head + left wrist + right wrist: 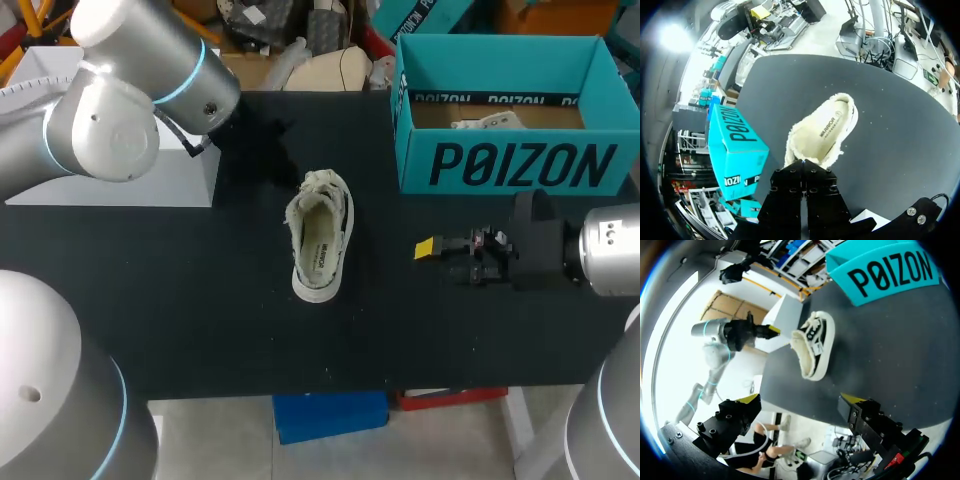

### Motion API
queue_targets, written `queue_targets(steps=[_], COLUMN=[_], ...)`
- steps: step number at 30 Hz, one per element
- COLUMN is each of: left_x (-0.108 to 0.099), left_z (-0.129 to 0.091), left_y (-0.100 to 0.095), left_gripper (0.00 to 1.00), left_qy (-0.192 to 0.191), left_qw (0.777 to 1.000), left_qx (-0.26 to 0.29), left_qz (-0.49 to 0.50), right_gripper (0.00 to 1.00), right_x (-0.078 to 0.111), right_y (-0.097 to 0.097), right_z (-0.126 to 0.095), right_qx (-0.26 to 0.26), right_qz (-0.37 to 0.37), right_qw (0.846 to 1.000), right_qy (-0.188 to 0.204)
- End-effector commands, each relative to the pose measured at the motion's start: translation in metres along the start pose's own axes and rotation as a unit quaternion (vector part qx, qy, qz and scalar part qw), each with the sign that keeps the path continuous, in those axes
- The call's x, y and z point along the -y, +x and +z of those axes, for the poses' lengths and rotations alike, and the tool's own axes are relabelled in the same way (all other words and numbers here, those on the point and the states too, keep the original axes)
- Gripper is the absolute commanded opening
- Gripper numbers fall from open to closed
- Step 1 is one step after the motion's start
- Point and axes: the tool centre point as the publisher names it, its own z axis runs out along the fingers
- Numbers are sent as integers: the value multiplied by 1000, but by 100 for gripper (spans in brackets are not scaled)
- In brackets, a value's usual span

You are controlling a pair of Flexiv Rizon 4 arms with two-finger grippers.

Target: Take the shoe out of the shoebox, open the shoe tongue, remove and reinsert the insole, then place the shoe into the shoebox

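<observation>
Black tabletop (pixel 200 300), fleece-lined shoe (pixel 320 238) lying crosswise ahead of wide-spread right gripper (pixel 800 401), lengthwise before left gripper (pixel 804 170), heel pointing away from it, left jaws shut

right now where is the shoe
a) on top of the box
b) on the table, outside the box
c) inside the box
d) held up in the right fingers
B: the shoe lies sole-down on the black table, clear of the open box.
</observation>
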Motion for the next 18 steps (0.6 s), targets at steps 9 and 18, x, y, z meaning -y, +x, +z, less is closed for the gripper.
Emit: queue_targets(steps=[9, 18], left_x=[-26, -23], left_z=[26, 55], left_y=[-18, -12], left_gripper=[0, 0], left_qy=[-24, 11], left_qw=[999, 999], left_qx=[-19, -34], left_qz=[-14, -11], right_gripper=[100, 100], right_x=[0, 0], right_y=[0, 0], right_z=[0, 0], right_qx=[0, 0], right_qz=[0, 0], right_qw=[1000, 1000], right_qy=[1, 1])
